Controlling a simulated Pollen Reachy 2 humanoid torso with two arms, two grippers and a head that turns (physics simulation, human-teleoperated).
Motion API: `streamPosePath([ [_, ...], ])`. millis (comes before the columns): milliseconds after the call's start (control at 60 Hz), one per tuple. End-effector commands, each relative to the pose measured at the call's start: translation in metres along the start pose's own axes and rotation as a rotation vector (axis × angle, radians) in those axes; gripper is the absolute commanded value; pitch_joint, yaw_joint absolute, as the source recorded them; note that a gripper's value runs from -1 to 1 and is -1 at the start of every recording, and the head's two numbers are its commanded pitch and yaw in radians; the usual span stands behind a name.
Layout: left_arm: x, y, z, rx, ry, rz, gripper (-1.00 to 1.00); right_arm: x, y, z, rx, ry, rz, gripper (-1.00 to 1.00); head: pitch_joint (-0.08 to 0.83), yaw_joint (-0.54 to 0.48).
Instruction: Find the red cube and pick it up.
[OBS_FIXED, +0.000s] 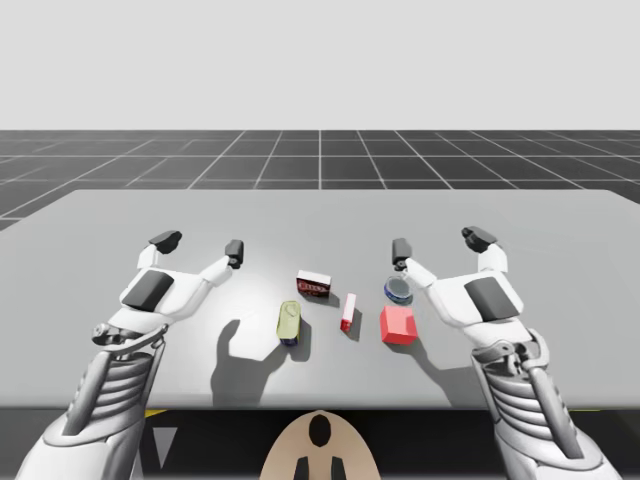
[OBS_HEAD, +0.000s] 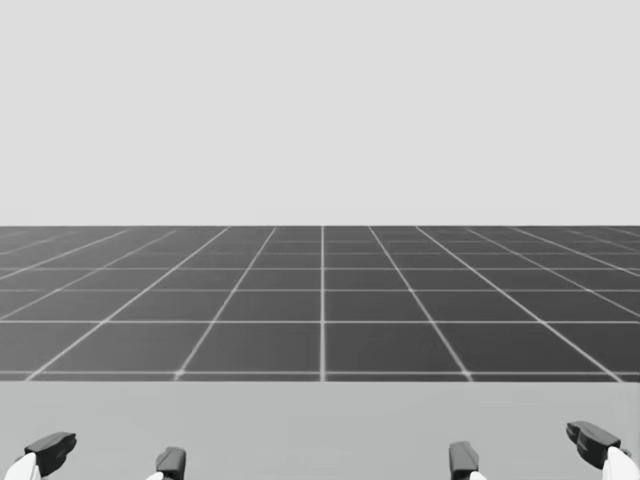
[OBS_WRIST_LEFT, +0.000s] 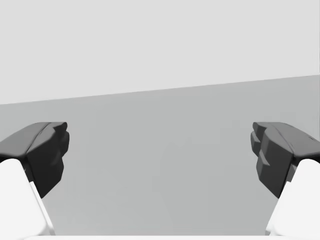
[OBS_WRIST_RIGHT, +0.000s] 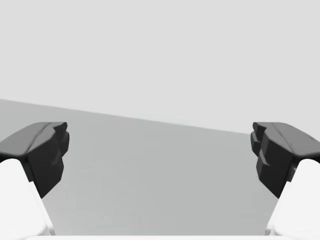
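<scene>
While our left pincer (OBS_FIXED: 200, 246) and right pincer (OBS_FIXED: 439, 244) are hanging released, the red cube (OBS_FIXED: 398, 325) is sitting near the right one; we are risking clipping the blue can (OBS_FIXED: 398, 290) just beside it

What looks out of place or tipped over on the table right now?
The yellow can seems to lie on its side, left of the slim red and white box, which lies flat. The red cube sits upright with the blue can just behind it. Nothing looks spilled or damaged.
</scene>
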Motion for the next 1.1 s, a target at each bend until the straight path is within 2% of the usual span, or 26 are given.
streamPosePath([
  [17,-0.0004,0.0005,-0.0003,-0.001,-0.001,-0.004,-1.0,-0.0003,0.0027,0.0014,-0.051,-0.009,-0.018,-1.0,0.015,0.01],
  [50,-0.0005,0.0005,-0.0003,-0.001,-0.001,-0.004,-1.0,-0.0001,0.0024,0.0008,-0.043,-0.008,-0.009,-1.0,0.02,0.01],
  [100,-0.0006,0.0005,-0.0003,0.0,-0.002,-0.005,-1.0,0.0009,0.0017,0.0,-0.016,0.017,-0.031,-1.0,0.044,0.01],
  [167,-0.0007,0.0009,0.0,0.001,-0.001,-0.007,-1.0,0.0012,0.0001,-0.0004,0.014,0.04,-0.024,-1.0,0.087,0.01],
  [483,-0.0023,0.0006,-0.0003,0.013,-0.001,-0.033,-1.0,0.0013,-0.0009,-0.0013,0.009,0.042,-0.028,-1.0,0.355,-0.01],
  [667,-0.0021,0.0006,0.0,0.014,-0.004,-0.038,-1.0,0.001,-0.0015,-0.0017,0.01,0.044,-0.024,-1.0,0.461,-0.04],
  [817,-0.0018,0.0,0.0001,0.012,-0.005,-0.039,-1.0,0.0007,-0.0026,-0.002,0.01,0.046,-0.021,-1.0,0.547,-0.09],
  [1100,-0.0013,-0.0014,0.0002,0.006,-0.007,-0.038,-1.0,0.0,-0.0036,-0.0025,0.008,0.048,-0.02,-1.0,0.682,-0.25],
])
